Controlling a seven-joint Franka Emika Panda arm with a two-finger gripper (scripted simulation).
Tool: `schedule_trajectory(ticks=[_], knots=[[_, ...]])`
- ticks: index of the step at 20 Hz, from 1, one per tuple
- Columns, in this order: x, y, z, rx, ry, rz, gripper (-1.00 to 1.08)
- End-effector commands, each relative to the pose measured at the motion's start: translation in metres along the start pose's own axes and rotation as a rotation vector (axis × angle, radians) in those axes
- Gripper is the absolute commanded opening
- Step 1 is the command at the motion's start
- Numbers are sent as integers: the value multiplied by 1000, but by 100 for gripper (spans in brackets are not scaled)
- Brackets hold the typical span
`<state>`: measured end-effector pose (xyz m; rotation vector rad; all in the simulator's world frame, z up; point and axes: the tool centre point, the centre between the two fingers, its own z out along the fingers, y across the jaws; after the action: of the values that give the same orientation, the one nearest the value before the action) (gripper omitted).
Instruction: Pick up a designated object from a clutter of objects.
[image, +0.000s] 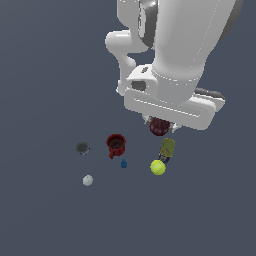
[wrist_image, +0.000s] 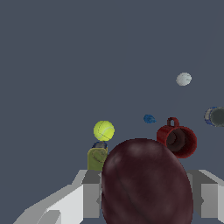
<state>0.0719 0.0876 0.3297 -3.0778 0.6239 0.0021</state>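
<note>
The designated object, a dark maroon plum-like sphere (image: 159, 126) (wrist_image: 146, 183), hangs just under the white hand, lifted off the grey floor. My gripper (image: 160, 127) (wrist_image: 146, 192) is shut on it, a grey finger (wrist_image: 91, 194) showing on each side in the wrist view. The rest of the clutter of objects lies below: a red mug (image: 116, 145) (wrist_image: 177, 140), a yellow-green ball (image: 158, 167) (wrist_image: 104, 130) and an olive-topped, rounded rectangular can.
A tiny blue piece (image: 123, 163) (wrist_image: 149, 118) lies by the mug. A whitish ball (image: 87, 180) (wrist_image: 183, 79) and a grey round piece (image: 82, 148) (wrist_image: 215, 116) sit toward the exterior view's left. The arm's white body (image: 175, 45) fills the upper part of that view.
</note>
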Motion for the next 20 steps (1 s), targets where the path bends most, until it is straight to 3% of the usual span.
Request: schedule_trajectory(ticks=[1, 10, 20], knots=[[12, 2, -14, 0, 0, 0, -100], [43, 5, -48, -1, 1, 0, -100], [56, 5, -61, -1, 1, 0, -100]])
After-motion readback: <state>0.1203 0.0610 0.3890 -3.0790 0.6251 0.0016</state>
